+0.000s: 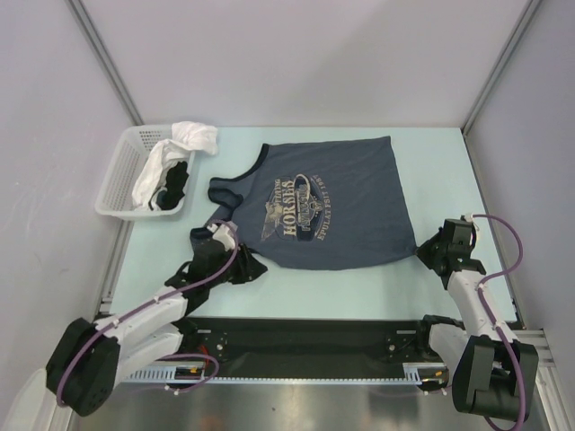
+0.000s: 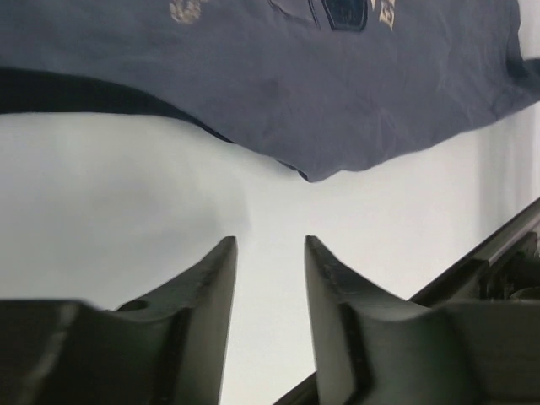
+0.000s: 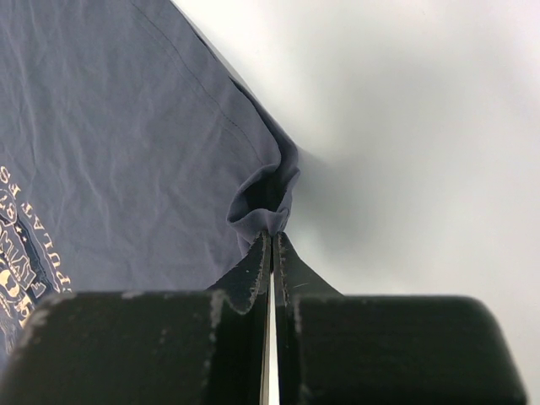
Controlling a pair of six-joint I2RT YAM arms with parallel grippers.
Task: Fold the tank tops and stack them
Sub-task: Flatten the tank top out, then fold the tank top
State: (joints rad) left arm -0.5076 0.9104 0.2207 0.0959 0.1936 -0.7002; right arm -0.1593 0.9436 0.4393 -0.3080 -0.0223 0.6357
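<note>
The blue tank top (image 1: 332, 202) lies spread flat mid-table, light and limp, likely to sag wherever it is lifted. The right gripper (image 3: 272, 238) is pinched onto its near right hem corner; the left gripper (image 2: 270, 243), narrowly parted and empty, sits just beside the near left edge, the sensible second hold

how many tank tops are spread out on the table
1: the slate-blue tank top lies flat mid-table, its near right corner pinched by the right gripper. In the basket, bunched cloth may hide more.
</note>
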